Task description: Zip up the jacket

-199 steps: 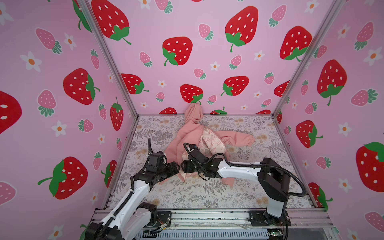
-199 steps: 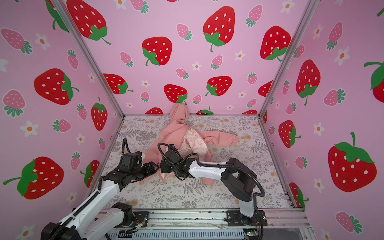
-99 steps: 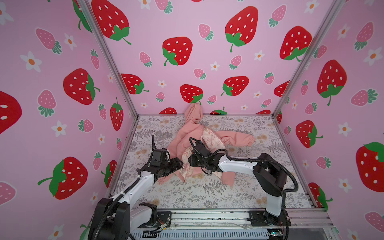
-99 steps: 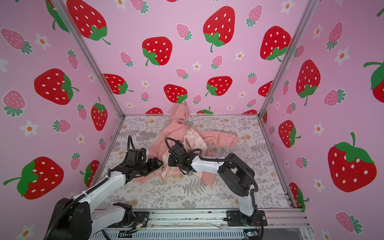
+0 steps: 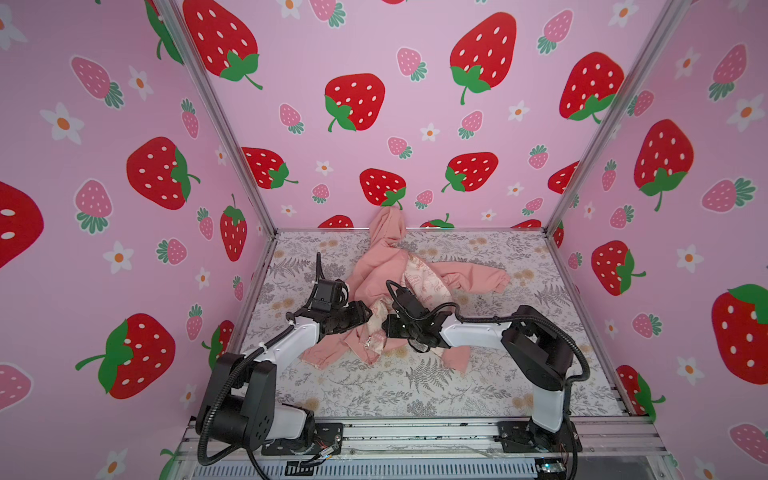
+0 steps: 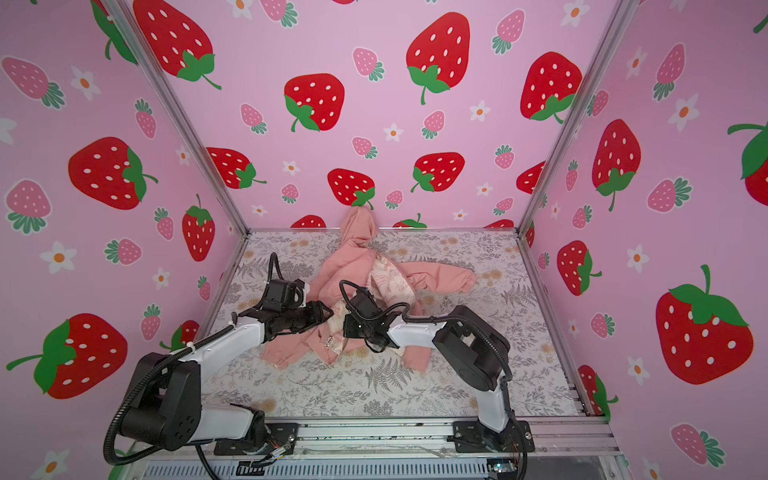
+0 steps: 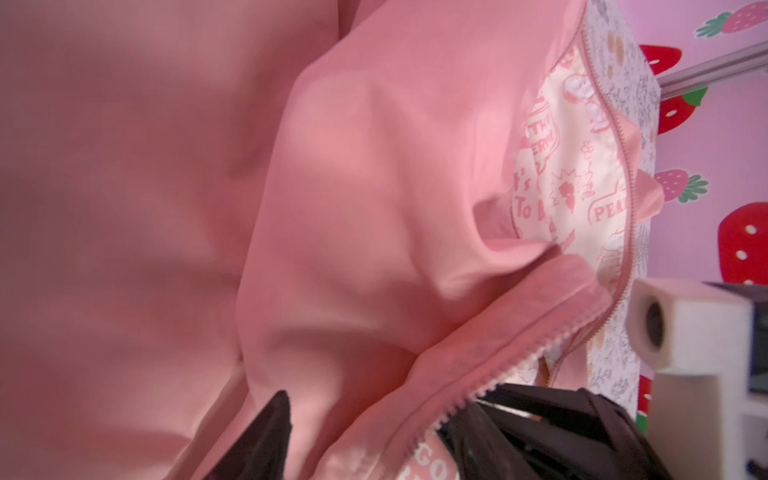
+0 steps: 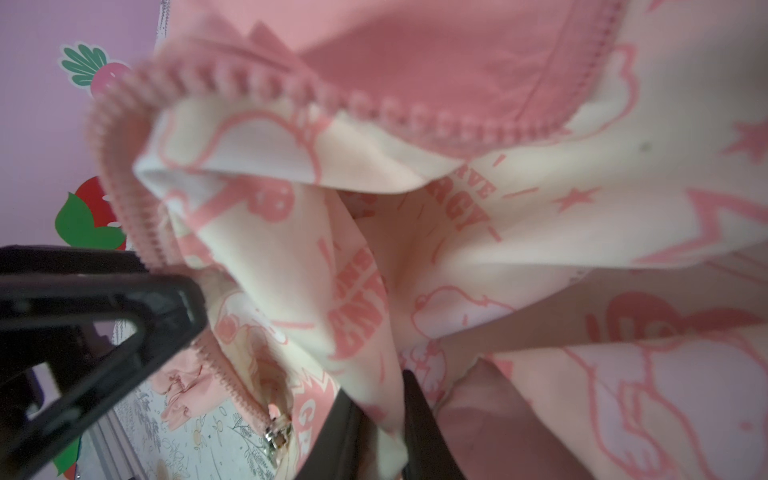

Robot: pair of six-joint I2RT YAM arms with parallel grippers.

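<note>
on the floral mat, hood toward the back wall, your jacket lies unzipped. your right gripper pinches cream lining; left gripper jaws stand apart, straddling the zipper edge.

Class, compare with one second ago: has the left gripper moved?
Yes. The left gripper has moved away from the front rail, deeper in and toward the middle, onto the jacket.
</note>
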